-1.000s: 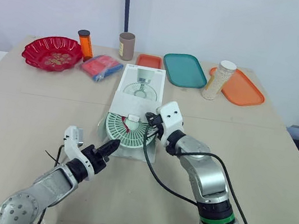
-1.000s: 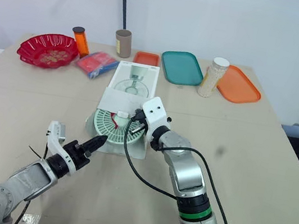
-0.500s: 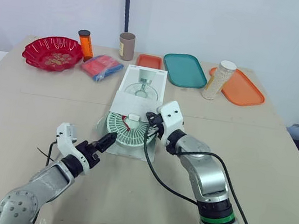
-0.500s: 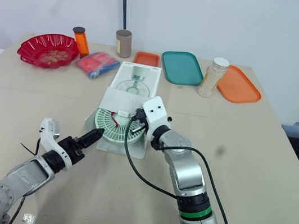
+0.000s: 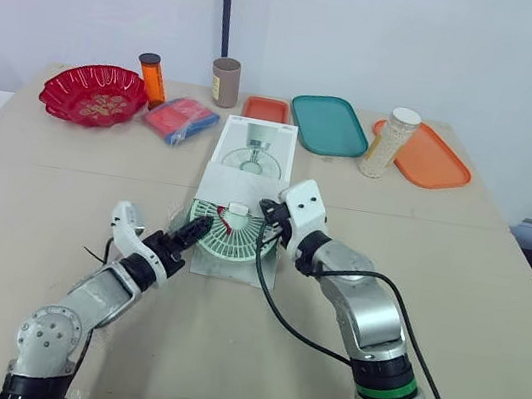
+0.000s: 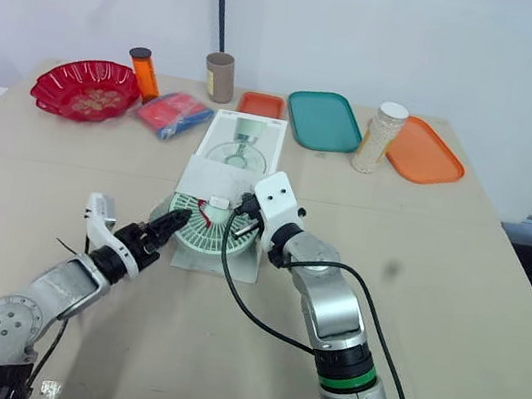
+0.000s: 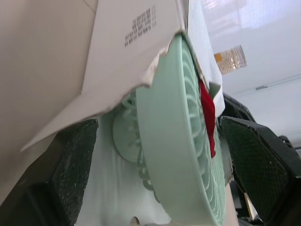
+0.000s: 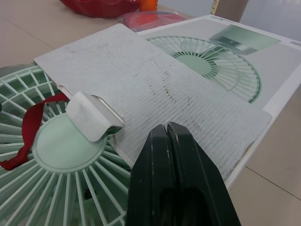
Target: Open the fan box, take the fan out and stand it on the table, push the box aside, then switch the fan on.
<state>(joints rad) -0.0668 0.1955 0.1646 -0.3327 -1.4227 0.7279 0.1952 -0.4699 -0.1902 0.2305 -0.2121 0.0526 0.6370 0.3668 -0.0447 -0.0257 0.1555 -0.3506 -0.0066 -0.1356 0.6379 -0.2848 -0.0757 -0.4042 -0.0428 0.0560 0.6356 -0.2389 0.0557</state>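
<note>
Now the left claw [image 5: 196,233] has come up off the bare surface [image 5: 67,178] to the fan [image 5: 232,237] — its fingers [image 7: 70,165] stand wide, one on each side of the mint rim. The fan lies flat, poking half out of the near end of the box [image 5: 250,157], under the loose flap [image 8: 155,89]. The right claw [image 8: 167,131] has stayed put: pinched narrow on nothing, hovering over flap and grille. So the box is open and the pull-out looks ready — closing on the rim should come next, I judge.
</note>
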